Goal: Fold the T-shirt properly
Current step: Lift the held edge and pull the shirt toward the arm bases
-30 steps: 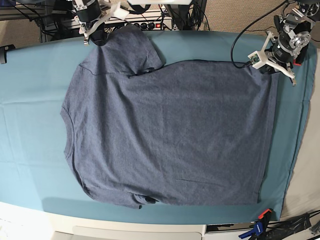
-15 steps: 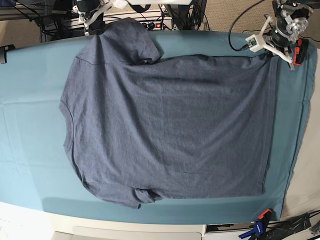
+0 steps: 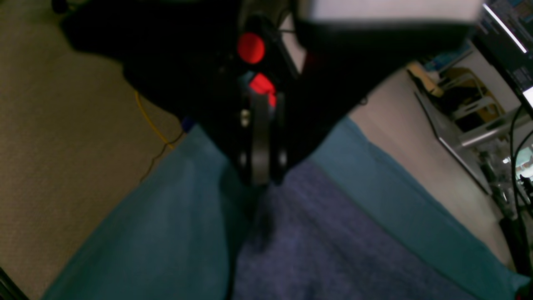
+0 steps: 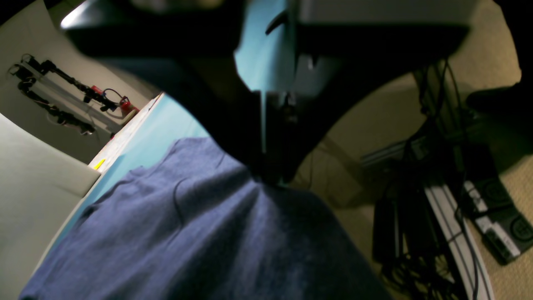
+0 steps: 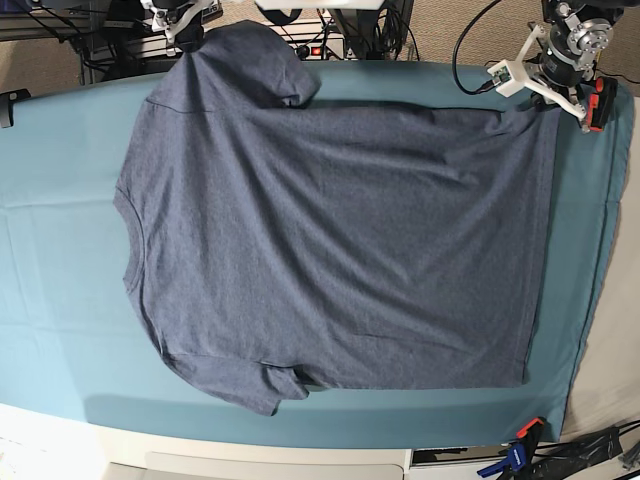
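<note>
Both jaws were clenched on cloth as I watched: my left gripper (image 5: 545,100) pinched the T-shirt (image 5: 330,230) at its hem corner, my right gripper (image 5: 190,40) its sleeve. I saw the shirt spread flat, plain side up, across the teal table cloth (image 5: 60,290).

The work surface is a table covered by a teal cloth (image 5: 60,200) that reaches nearly to every edge. A pale table edge (image 5: 40,440) shows along the near side. A clamp (image 5: 520,450) with orange and blue parts grips the near right corner. Beyond the far edge, a power strip (image 5: 315,45) with a lit red switch sits among black cables (image 5: 380,30). The floor is beige carpet (image 3: 62,125). A yellow cable (image 3: 152,125) runs across the carpet. A second power strip (image 4: 454,225) lies on the floor among tangled leads.
</note>
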Controlling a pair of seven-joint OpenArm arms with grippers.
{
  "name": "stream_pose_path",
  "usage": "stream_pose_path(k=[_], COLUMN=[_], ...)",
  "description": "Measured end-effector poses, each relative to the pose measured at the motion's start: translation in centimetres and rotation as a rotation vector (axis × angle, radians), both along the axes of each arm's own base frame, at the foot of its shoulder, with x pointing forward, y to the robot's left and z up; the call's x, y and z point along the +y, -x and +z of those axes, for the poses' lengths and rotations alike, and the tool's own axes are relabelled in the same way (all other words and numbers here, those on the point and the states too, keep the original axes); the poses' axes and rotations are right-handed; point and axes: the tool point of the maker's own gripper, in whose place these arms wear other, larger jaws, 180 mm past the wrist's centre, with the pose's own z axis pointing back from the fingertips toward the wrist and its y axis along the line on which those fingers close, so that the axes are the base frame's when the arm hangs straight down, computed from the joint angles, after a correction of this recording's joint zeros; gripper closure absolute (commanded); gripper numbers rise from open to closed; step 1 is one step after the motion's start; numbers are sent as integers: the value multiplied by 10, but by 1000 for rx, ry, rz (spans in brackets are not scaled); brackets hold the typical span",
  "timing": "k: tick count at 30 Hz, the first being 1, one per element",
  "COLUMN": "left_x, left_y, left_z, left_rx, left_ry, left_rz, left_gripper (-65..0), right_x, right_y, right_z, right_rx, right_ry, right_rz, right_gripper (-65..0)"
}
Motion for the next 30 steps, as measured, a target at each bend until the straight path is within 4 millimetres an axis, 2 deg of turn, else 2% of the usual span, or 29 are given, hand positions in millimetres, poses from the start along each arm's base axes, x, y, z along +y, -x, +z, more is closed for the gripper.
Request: stream_pose_path(k=[13, 19, 26, 30], left_x=[5, -1, -7, -7], left_y=[-1, -3, -2, -2], left_z=[4, 7, 5, 5], left_rx=[-15, -27, -18, -18], left_ry=[-28, -5, 33, 33], left_rz=[28, 12, 7, 6], left_gripper=[0, 0, 0, 0], right_x=[-5, -7, -34, -42], right_y=[-2, -5, -25, -33], right_z=[6, 8, 16, 20], right_rx=[-42, -58, -106, -121], right_ry=[16, 27, 53, 51], right_rz=[-21, -19, -66, -72], right_gripper=[0, 0, 0, 0])
